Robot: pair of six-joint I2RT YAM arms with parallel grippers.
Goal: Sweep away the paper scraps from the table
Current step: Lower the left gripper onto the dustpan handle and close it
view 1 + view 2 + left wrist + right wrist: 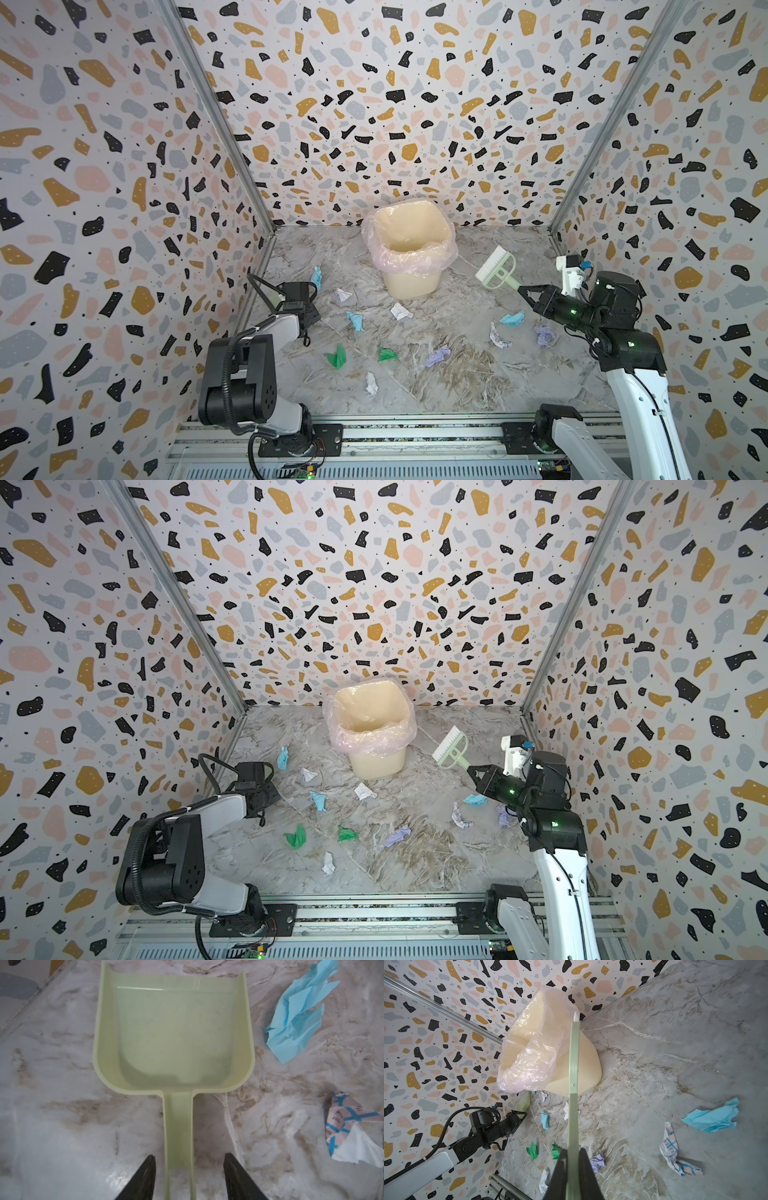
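Paper scraps (pixel 401 311) all over table (pixel 457 386); right gripper (pixel 523 289) clamped on brush (pixel 492 264) for sweeping, left gripper (pixel 189 1155) open astride dustpan handle (pixel 178 1126).

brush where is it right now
In both top views the brush is on the right side, its handle clamped in the right gripper, with the bristle end just right of the bin.

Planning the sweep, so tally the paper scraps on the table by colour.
Light blue scraps: 3
White scraps, some printed: 4
Green scraps: 2
Lilac scraps: 2
Total: 11
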